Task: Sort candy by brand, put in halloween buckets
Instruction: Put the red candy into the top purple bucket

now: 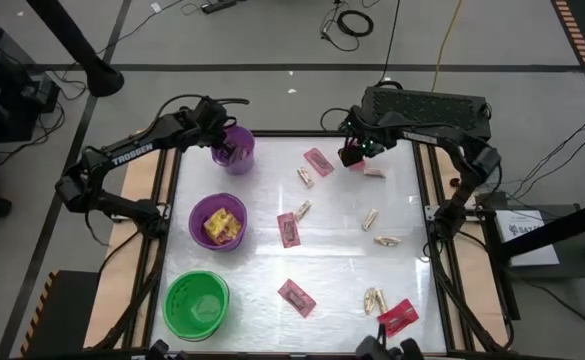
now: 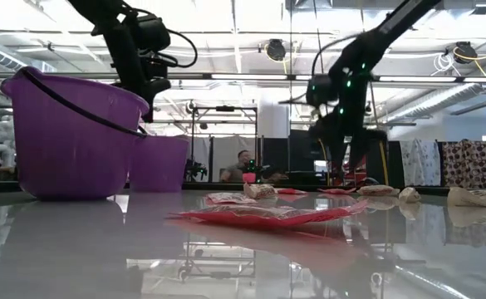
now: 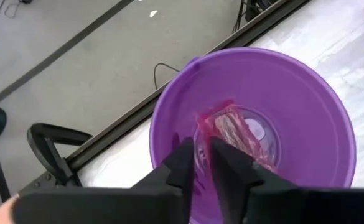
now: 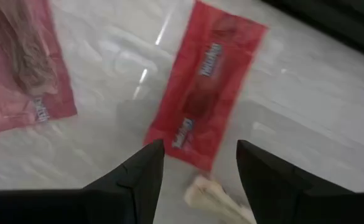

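My left gripper (image 1: 230, 148) hangs over the small purple bucket (image 1: 234, 150) at the far left, its fingers (image 3: 183, 163) open by a narrow gap. One pink-red packet (image 3: 238, 134) lies inside that bucket. My right gripper (image 1: 352, 155) is open and low over a red packet (image 4: 206, 87) near the far edge. Its fingers stand on either side of the packet's end, with a tan piece (image 4: 216, 196) just beside them. The wider purple bucket (image 1: 217, 222) holds yellow packets. The green bucket (image 1: 196, 303) stands at the near left.
Pink-red packets (image 1: 288, 228) (image 1: 296, 297) (image 1: 397, 316) and several tan pieces (image 1: 302, 210) (image 1: 387, 241) lie scattered over the table's middle and right. Another pink packet (image 4: 26, 62) lies close to my right gripper. The buckets line the left side.
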`<state>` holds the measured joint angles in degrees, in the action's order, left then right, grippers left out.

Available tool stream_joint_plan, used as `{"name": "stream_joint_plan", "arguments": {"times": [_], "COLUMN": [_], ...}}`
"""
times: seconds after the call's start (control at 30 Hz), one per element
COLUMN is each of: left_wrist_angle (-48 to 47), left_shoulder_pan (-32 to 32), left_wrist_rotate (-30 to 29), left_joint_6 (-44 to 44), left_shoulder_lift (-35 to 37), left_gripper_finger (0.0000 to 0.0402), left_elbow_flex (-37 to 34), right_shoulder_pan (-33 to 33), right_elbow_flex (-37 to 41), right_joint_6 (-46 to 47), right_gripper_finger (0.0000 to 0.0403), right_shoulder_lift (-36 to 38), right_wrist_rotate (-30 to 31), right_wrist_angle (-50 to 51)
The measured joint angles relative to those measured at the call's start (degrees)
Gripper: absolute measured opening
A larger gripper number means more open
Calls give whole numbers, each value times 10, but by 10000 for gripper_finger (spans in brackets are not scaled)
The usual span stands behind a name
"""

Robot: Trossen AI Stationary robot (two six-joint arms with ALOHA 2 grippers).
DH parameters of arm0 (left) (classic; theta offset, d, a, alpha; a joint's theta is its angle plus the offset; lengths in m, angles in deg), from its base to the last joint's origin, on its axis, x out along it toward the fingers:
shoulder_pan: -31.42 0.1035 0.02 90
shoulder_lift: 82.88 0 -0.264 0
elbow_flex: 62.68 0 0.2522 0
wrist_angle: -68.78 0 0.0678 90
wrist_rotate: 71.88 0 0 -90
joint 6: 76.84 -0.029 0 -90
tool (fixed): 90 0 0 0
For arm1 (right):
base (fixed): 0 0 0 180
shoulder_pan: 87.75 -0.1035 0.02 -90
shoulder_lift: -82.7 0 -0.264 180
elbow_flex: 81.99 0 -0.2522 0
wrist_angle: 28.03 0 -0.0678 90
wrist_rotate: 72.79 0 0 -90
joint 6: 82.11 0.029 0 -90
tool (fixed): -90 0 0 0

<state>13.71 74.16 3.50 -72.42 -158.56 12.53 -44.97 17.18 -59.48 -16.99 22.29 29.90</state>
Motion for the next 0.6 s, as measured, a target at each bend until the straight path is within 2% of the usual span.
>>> {"name": "stream_joint_plan", "arguments": {"times": [0.23,0.4,0.6], "left_wrist_angle": [4,10,74], "left_shoulder_pan": [0,-5,-19], "left_wrist_rotate": [3,9,9], "left_joint_6": [61,88,-6], "left_shoulder_lift": [0,5,8], "left_gripper_finger": [131,151,153], "left_elbow_flex": [0,0,0], "right_shoulder_pan": [19,18,29], "right_elbow_flex": [0,0,3], "right_joint_6": [-59,-85,-50], "right_gripper_finger": [194,194,170], "right_shoulder_lift": [-46,-54,-59], "right_wrist_rotate": [-7,-9,-19], "right_wrist_angle": [-8,-3,8]}}
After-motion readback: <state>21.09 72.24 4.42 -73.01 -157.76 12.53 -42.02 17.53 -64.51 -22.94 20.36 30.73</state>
